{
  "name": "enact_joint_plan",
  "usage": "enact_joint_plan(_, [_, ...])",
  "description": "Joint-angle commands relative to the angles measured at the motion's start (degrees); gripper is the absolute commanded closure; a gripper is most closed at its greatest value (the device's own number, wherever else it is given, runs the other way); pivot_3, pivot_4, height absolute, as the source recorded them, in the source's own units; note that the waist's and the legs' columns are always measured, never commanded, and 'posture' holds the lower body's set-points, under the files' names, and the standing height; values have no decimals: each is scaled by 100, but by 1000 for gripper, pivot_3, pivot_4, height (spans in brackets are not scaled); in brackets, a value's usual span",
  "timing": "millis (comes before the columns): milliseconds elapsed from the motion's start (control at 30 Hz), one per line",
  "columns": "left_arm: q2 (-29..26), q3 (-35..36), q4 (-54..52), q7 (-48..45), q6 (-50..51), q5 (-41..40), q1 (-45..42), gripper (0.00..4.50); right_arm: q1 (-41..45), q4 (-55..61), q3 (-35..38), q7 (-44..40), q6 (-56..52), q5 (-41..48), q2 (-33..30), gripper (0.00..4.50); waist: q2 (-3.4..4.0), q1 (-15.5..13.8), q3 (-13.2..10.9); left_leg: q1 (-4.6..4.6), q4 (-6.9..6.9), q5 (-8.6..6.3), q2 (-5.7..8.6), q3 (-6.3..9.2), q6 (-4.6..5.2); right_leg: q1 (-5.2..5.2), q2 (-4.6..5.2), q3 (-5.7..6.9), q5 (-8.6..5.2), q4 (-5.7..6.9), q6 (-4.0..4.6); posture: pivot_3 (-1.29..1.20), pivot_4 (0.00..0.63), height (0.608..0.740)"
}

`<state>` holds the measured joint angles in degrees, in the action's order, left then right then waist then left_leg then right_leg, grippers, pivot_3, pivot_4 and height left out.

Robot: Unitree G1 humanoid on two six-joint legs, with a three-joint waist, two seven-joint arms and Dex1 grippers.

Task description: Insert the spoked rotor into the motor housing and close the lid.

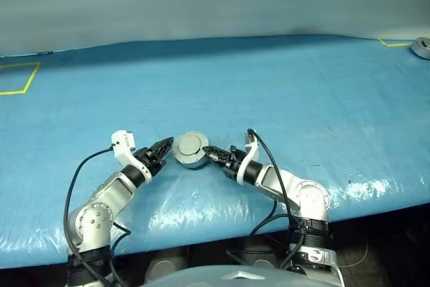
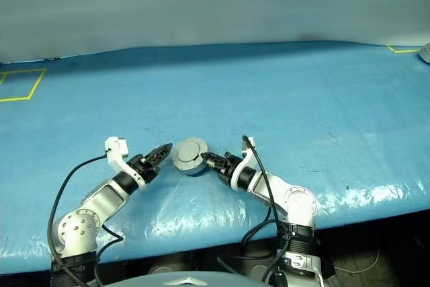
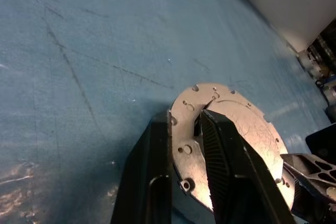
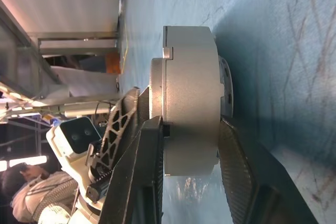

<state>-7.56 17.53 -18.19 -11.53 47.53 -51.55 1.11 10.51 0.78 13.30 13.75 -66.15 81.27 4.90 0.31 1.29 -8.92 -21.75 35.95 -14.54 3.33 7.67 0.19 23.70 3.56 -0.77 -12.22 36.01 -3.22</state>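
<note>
Gripping the closed motor housing on the blue surface, your right gripper clamps top and bottom; left gripper released beside it. Press the lid evenly, checking it seats flush.

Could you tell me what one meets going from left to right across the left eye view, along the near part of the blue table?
Left claw → closed grey motor housing → right claw; a small grey object lies at the table's far right corner.
</note>
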Motion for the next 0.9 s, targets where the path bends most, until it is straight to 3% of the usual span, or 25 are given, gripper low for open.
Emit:
enact_joint_plan(33, [191,442,-77,338,64,-713,28,1888,-461,360,-250,196,440,771,987,3382,-4,-6,1,-1,0,-1,0,2,2,0,0,1,0,-1,0,0,150,740])
enact_joint_plan(233, [600,809,-39,971,235,-2194,229,0,-417,767,-667,405,1148,1536,831,3382,-19,45,-13,-5,8,-9,-1,-13,10,6,4,-8,-5,-2,-6,0,150,740])
enact_joint_plan(467, [799,610,34,1543,143,-3673,429,0,-18,942,-1094,465,1738,1946,576,3382,-31,51,-25,-6,8,-9,-3,-13,11,7,0,-9,-5,-1,-5,0,150,740])
enact_joint_plan(900, [778,163,56,1636,-356,-4418,445,0,74,964,-1700,456,1947,2248,295,3382,-31,42,-25,-6,12,2,-3,-23,-7,7,-2,-16,-4,-1,-2,0,150,740])
